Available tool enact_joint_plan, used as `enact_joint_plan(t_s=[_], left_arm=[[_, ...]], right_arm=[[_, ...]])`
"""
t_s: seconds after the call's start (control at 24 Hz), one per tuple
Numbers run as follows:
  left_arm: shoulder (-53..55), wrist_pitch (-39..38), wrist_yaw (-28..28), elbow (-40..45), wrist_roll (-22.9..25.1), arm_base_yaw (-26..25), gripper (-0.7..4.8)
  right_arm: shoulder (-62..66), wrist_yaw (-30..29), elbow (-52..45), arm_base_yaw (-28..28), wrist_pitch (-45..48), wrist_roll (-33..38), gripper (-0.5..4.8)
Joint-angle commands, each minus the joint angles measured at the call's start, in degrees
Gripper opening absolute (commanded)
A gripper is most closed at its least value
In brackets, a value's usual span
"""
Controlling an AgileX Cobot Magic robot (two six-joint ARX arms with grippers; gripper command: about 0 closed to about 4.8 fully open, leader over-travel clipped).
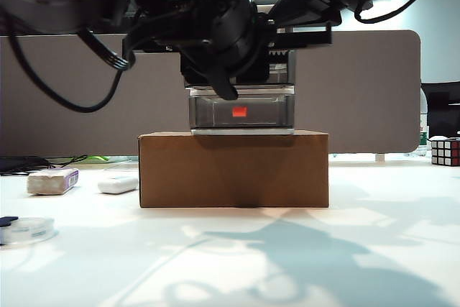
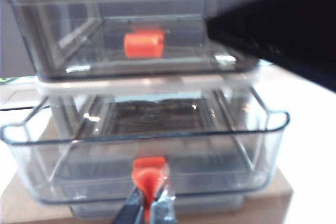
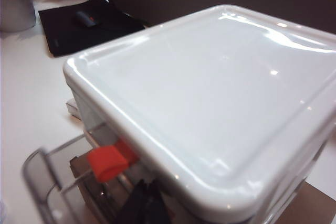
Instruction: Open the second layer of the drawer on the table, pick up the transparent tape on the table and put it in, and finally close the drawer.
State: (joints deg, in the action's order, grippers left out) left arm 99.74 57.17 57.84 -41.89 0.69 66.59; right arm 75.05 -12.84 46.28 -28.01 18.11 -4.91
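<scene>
Left hand [image 2: 150, 196] clenched on the red handle [image 2: 149, 169] of the middle drawer [image 2: 144, 153], with that drawer standing well out of the cabinet [image 1: 242, 109] under the closed top drawer [image 2: 139, 35]. Right hand [image 3: 148, 203] close against the cabinet front, just under its white lid [image 3: 210, 93]; clenched on nothing.

In the exterior view, cabinet perched on a cardboard box [image 1: 234, 169] at twelve o'clock of the worktop [image 1: 237, 257]. Tape [image 1: 25, 229] lying flat at about eight o'clock from the box, well apart from it and near the edge of view.

Likely troubles, judged from this:
- Pulling further could bring the drawer right out of its frame, or drag the light cabinet forward off the box, unless steadied from above.
- Thin pinch on a small tab, so a sideways tug might slip it free.
- Flat, clear, low roll: hard to see and hard to get fingers under, and easily pushed along instead of lifted.
- Swinging towards eight o'clock risks clipping the whitish block [image 1: 52, 180] or the white oblong device [image 1: 117, 184] at nine o'clock.
- Crowded space above the open drawer, so a risk of arms colliding during the drop.
</scene>
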Motion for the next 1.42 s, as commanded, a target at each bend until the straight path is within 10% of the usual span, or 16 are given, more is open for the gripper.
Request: enact_joint_plan(t_s=[0.04,1.0,1.21,1.42], left_arm=[[-0.63,-1.86,0.92,0.83,1.01,2.67,-0.06],[-2.69,-3.91,10.6,2.12,0.79,10.36,-0.06],[-4.39,-4.83,13.97,2.78,0.83,13.27,1.45],[-11.39,-7.41,15.15,6.16,1.05,16.55,1.53]], right_arm=[[-0.11,1.2,0.44,0.02,1.49,0.31,-0.05],[-0.13,1.16,0.44,0.0,1.49,0.33,-0.05],[-0.15,0.79,0.44,0.0,1.44,0.33,-0.05],[-0.17,0.24,0.44,0.0,1.42,0.33,-0.05]])
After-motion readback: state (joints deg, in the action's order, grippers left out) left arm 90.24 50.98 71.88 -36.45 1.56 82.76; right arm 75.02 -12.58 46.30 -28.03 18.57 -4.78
